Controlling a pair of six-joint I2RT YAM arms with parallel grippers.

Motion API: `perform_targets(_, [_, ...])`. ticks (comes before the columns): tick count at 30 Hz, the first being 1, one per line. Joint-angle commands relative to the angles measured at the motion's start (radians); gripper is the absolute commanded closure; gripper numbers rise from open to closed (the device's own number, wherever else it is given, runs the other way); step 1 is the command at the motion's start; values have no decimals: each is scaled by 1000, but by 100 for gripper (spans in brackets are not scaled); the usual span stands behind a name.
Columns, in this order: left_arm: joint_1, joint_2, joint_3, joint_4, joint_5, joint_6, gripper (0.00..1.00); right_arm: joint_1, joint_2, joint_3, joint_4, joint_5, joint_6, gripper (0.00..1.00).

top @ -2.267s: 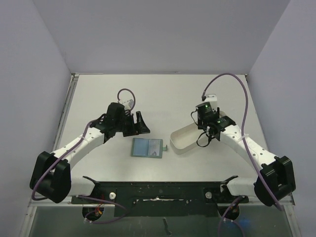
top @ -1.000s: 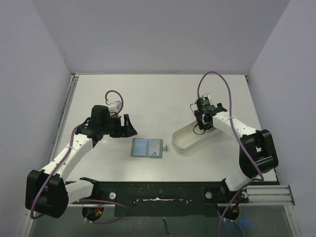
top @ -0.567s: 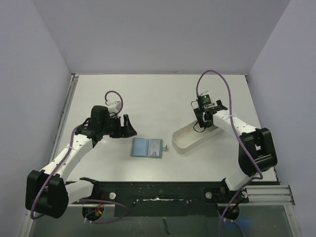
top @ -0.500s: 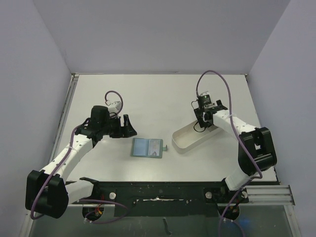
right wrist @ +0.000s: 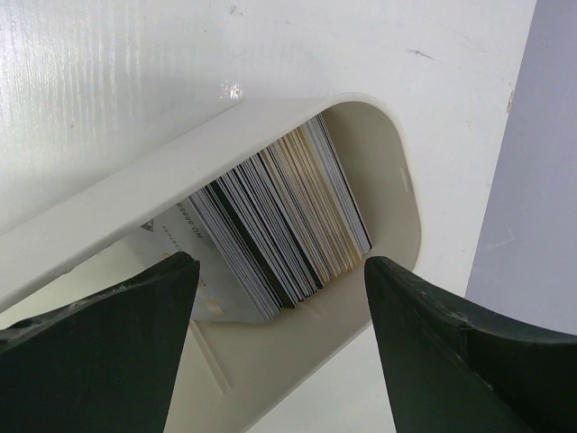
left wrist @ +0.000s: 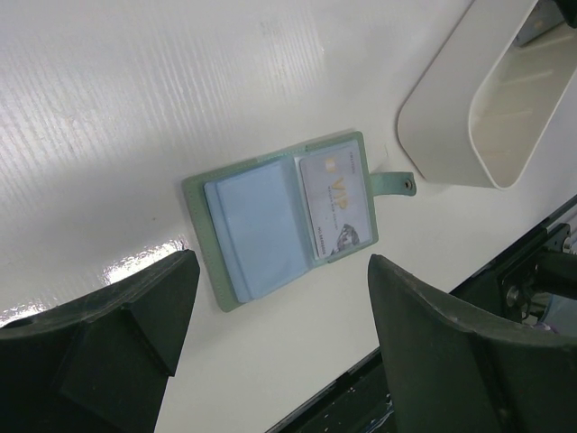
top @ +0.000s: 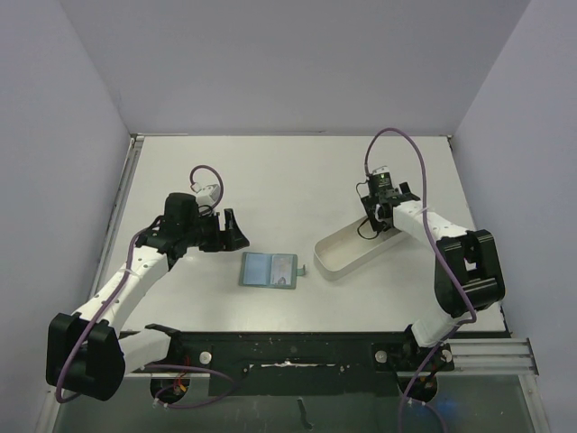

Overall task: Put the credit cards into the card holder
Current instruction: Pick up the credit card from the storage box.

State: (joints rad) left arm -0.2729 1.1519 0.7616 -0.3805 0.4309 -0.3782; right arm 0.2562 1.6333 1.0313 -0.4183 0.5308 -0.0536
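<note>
Claw on the left (top: pixel 233 232) gapes wide with nothing in it, poised just left of the card holder (left wrist: pixel 279 216), which lies open on the bench (top: pixel 288 180) — one pale card (left wrist: pixel 338 203) already sits in its right pocket. Further right, the credit cards (right wrist: pixel 288 225) stand on edge, packed tight at one end of a white tray (right wrist: pixel 397 207). The right claw (right wrist: pixel 281 275) hangs over them, spread wide and empty. Thin, stiff, slick and light, I'd judge — best pinched across the faces at an upper edge, one at a time. Bench is glossy white; lilac walls (top: pixel 288 63) close it in.
</note>
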Motion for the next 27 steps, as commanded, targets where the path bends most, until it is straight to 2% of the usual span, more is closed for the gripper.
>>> perform_targets(1, [6,-22,4,46,17,24,25,-2,0,-4,44,25,-22,25])
perform_targets(4, [7,-24,5,47,16,25,25,-2,3,1,38,12,-22,26])
perform_targets(8, [6,-27,4,47,15,25,25,1,-13,-3,38,-48,-27,18])
perform_targets(14, [7,-20,2,49,21,25,25,0,10,-21,67,-64,-29,10])
perform_targets(20, [7,-17,1,51,26,25,25,0,58,-9,66,-14,-25,13])
perform_targets(27, [6,-15,-1,55,34,23,25,9,36,-19,81,57,-11,20])
